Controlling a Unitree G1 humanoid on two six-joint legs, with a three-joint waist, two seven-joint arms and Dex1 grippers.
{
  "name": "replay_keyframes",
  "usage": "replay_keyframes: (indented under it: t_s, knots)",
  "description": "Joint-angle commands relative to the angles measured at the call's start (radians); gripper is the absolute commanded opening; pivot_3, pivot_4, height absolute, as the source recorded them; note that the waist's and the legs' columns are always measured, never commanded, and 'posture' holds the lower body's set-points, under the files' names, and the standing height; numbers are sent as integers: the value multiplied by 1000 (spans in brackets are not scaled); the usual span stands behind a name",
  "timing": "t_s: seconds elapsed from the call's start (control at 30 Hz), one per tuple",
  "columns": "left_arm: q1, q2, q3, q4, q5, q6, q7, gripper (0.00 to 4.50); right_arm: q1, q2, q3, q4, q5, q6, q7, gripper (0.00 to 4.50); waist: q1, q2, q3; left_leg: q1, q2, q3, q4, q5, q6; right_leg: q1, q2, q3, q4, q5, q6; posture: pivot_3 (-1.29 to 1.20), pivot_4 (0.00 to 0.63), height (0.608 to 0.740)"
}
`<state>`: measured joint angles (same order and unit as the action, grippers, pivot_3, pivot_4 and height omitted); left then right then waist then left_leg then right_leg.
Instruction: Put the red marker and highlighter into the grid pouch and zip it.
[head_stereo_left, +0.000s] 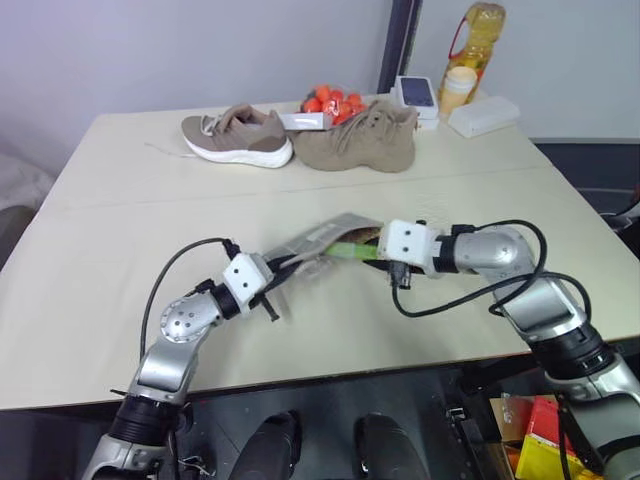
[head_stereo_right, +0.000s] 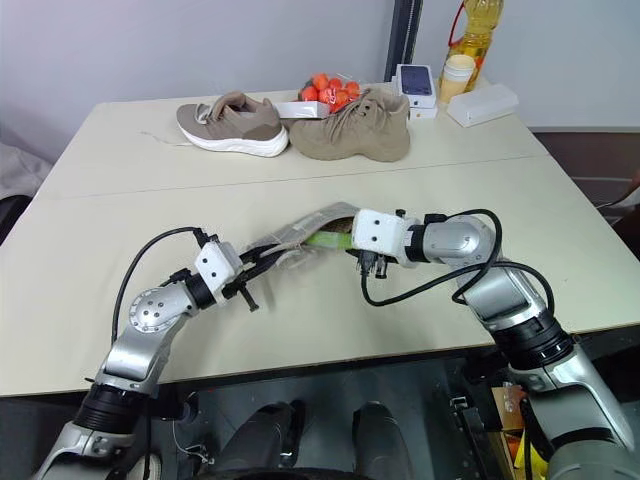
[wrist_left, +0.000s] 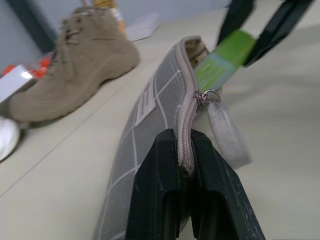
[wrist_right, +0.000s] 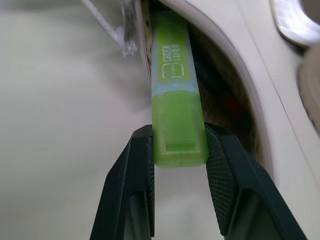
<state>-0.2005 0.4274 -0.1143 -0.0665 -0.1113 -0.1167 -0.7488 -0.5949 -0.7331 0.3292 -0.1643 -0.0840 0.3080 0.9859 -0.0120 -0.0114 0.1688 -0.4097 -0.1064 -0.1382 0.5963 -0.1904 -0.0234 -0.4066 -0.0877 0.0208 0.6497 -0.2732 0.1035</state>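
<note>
Left gripper (wrist_left: 186, 165) clamped tight on zipper edge of grid pouch (wrist_left: 150, 115), holding it lifted above bench (head_stereo_left: 120, 270), mouth open toward right arm. Right gripper (wrist_right: 179, 150) part-closed on capped end of highlighter (wrist_right: 175, 100), far end poked into pouch mouth. Zip pull (wrist_left: 210, 95) partway along, dangling. Red marker not made out. Two shoes (head_stereo_left: 300, 140) at far side of bench.

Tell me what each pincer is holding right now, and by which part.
The left pincer clamps the grid pouch on its zipper edge. The right pincer grips the highlighter by its capped end, its other end inside the pouch mouth.
</note>
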Motion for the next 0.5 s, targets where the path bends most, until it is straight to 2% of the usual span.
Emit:
replay_keyframes:
  t_s: [0.03,0.2,0.3,0.43,0.5]
  knots:
    - [2,41,-11,-67,-39,-11,-72,0,-53,-1,29,9,-65,-67,2,859,0,0,0,0,0,0,0,0,0,0,0,0,0,0,0,0,150,740]
    - [-6,58,-11,-96,-56,10,-94,0,-86,38,53,40,-81,-86,18,859,1,0,0,0,0,0,0,0,0,0,0,0,0,0,0,0,150,740]
    - [-7,53,-4,-96,-50,15,-83,0,-91,55,39,43,-82,-74,16,2364,1,0,0,0,0,0,0,0,0,0,0,0,0,0,0,0,150,740]
    - [-3,42,15,-91,-39,20,-40,0,-68,66,-73,-12,-5,0,-12,4348,2,0,0,0,0,0,0,0,0,0,0,0,0,0,0,0,150,740]
    - [-13,23,29,-83,-50,34,-7,0,-58,66,-133,-39,56,46,-8,4348,3,0,0,0,0,0,0,0,0,0,-1,0,0,0,0,0,150,740]
